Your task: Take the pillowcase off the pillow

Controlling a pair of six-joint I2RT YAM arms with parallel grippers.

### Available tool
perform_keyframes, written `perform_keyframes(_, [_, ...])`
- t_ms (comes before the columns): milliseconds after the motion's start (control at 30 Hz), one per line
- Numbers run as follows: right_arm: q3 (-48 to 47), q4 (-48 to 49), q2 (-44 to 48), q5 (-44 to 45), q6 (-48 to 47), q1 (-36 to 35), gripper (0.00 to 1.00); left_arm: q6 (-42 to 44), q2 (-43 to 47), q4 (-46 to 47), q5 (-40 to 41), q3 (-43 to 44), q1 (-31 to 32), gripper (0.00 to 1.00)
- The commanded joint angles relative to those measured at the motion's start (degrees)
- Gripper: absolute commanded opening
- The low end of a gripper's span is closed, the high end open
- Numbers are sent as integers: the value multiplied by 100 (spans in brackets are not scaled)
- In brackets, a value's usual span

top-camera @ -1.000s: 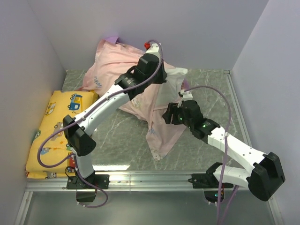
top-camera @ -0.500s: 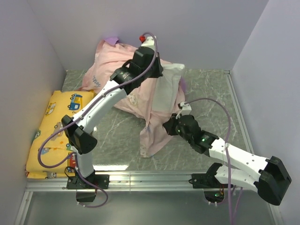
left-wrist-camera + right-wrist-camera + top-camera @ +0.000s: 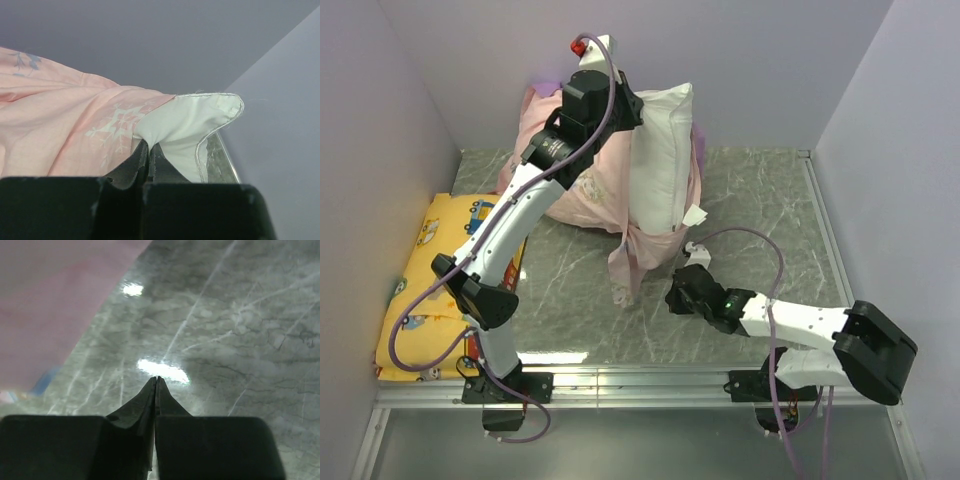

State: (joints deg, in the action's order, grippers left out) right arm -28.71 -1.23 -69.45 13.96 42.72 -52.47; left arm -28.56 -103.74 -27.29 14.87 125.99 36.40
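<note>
Pillowcase [image 3: 570, 170] is bunched up at the back of the surface [image 3: 760, 200], pale pink side out, leaning against the back wall [image 3: 750, 60] to the left of the pillow [image 3: 660, 150]. Some of it wraps under the pillow's lower end, and a loose tail hangs down to the marble near the middle. From the top camera the pillow stands roughly on end, held up high, with most of its white face bare and a small tag [image 3: 695, 216] sticking out at the lower right corner. My left end effector [image 3: 149, 145] is up at the top of that pile. In the wrist view its jaws are pinched tight on the white seamed corner of the pillow, with the pink fabric and its faint snowflake print lying right against the same spot on the left. I can't tell if any pink is caught in there too. My right end effector [image 3: 156, 382] sits low over the marble, near the hanging tail but apart from it, fingers pressed together with nothing between them. Its camera only catches a blurry pink sheet in the upper left. A yellow cushion [image 3: 420, 290] with cartoon vehicles lies flat along the left wall, well apart from the pillow.
</note>
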Motion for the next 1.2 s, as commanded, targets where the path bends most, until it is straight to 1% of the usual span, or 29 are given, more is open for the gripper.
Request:
perform_keyframes(0, [-39,448,254,221,166,-97,10,-1,496,971,68,118,7,0])
perform_keyframes(33, [-12,405,387,248,149,-123,18,-1,504,971,42,110,-2,0])
perform_keyframes(67, [-12,344,545,300,132,-184,22,-1,487,962,25,101,7,0])
perform_keyframes(100, [-29,274,869,483,62,-246,30,-18,495,962,16,92,7,0])
perform_keyframes(200, [-12,63,1556,896,-26,-448,41,-45,513,1015,-20,-4,7,0])
perform_keyframes(233, [101,114,1723,985,-27,-475,48,-45,539,1041,-37,-40,7,0])
perform_keyframes(300, [277,421,2136,1187,-114,-527,54,-62,557,1050,-28,-49,7,0])
perform_keyframes(333, [443,701,2242,1249,-141,-536,62,-54,566,1041,-37,-23,7,0])
perform_keyframes(367, [515,851,2382,1293,-185,-545,65,-54,548,998,-46,4,7,0])
perform_keyframes(400, [594,1001,2410,1337,-298,-537,71,-45,540,989,-37,21,7,0])
perform_keyframes(433, [595,1220,2366,1468,-343,-545,73,-45,539,980,-37,56,16,0])
perform_keyframes(533, [305,1414,1875,1723,-615,-554,73,-62,495,910,-55,162,-2,0])
perform_keyframes(600, [147,1599,1471,1847,-809,-537,70,-80,452,866,-72,206,7,0])
perform_keyframes(667, [155,1994,1295,1988,-879,-545,70,-97,443,857,-81,241,7,0])
perform_keyframes(733, [269,2485,1250,2006,-1011,-545,69,-106,443,848,-90,241,7,0])
perform_keyframes(767, [269,2557,1189,2102,-1020,-545,69,-115,443,839,-90,241,7,0])
perform_keyframes(867, [392,3022,1179,2155,-1186,-554,62,-106,443,822,-90,276,7,0])
perform_keyframes(933, [541,3356,1249,2112,-1231,-545,61,-89,417,769,-90,346,7,0])
perform_keyframes(1100, [463,3463,1215,2190,-1284,-545,61,-1,408,672,-37,461,7,0])
perform_keyframes(1133, [437,3481,1188,2199,-1301,-554,58,-1,399,672,-28,461,7,0])
perform_keyframes(1167, [419,3472,1110,2217,-1301,-554,53,-18,408,681,-28,452,7,0])
